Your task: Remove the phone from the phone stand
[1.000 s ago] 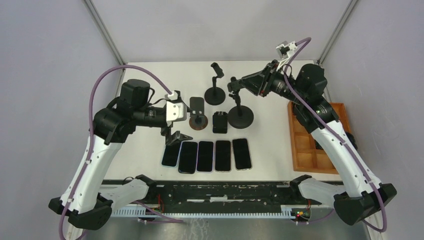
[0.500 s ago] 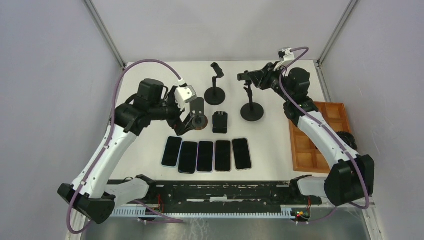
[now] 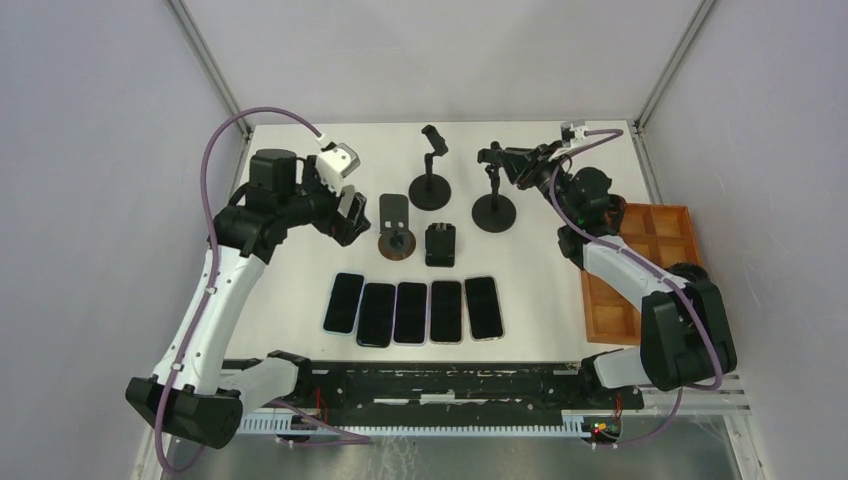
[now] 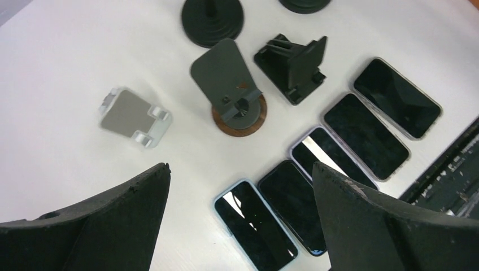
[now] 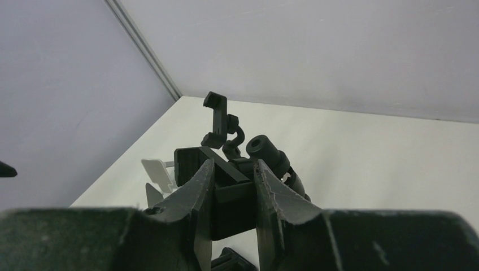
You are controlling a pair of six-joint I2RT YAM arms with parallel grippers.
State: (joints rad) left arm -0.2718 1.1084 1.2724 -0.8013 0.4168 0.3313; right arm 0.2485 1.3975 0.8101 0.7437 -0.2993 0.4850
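Several dark phones (image 3: 411, 312) lie flat in a row near the front of the table, also in the left wrist view (image 4: 257, 228). No stand holds a phone. My left gripper (image 3: 348, 214) hangs open and empty above the table, left of a plate stand on a round wooden base (image 3: 397, 240); in the left wrist view its fingers (image 4: 113, 220) spread wide over the leftmost phones. My right gripper (image 3: 497, 158) is shut on the clamp head (image 5: 234, 197) of a black gooseneck phone stand (image 3: 493, 210).
A second gooseneck stand (image 3: 430, 188) stands at the back centre. A black folding stand (image 3: 440, 245) sits beside the wooden-base stand. A small silver stand (image 4: 134, 117) lies to the left. A wooden compartment tray (image 3: 590, 290) sits at the right edge.
My left gripper has come down and drawn back to the left. My right arm has swung down with the gooseneck stand, whose base has shifted toward the back.
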